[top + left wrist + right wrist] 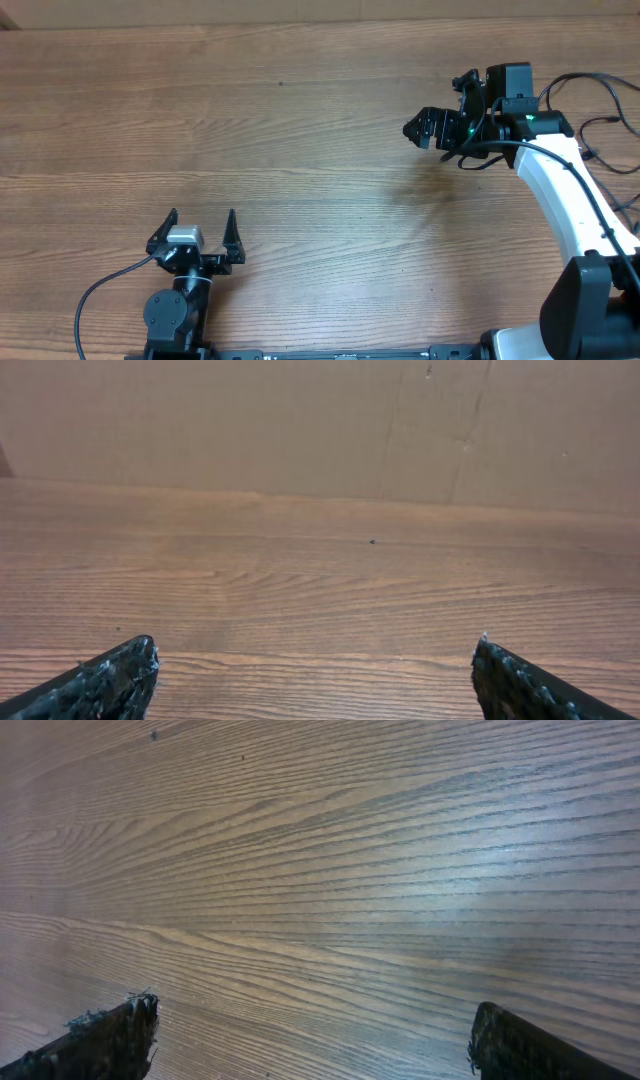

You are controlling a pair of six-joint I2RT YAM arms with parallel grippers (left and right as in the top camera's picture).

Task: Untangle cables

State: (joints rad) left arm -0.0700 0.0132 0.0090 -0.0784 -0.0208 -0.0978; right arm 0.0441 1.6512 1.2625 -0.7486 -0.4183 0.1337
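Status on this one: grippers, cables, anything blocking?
Left gripper open, empty. Right gripper open, empty, above brown wooden table. Thin black cables at the right edge of the overhead view. Nothing in the way.

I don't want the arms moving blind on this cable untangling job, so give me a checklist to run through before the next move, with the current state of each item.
1. Left gripper open and empty: ok.
2. Right gripper open and empty: ok.
3. Cables in sight: ok; the overhead view shows some on the table, at the right edge.
4. Arms well apart: ok; left at the near edge, right over the far right side.
5. Black lead along the right arm free to follow a move: cannot tell.
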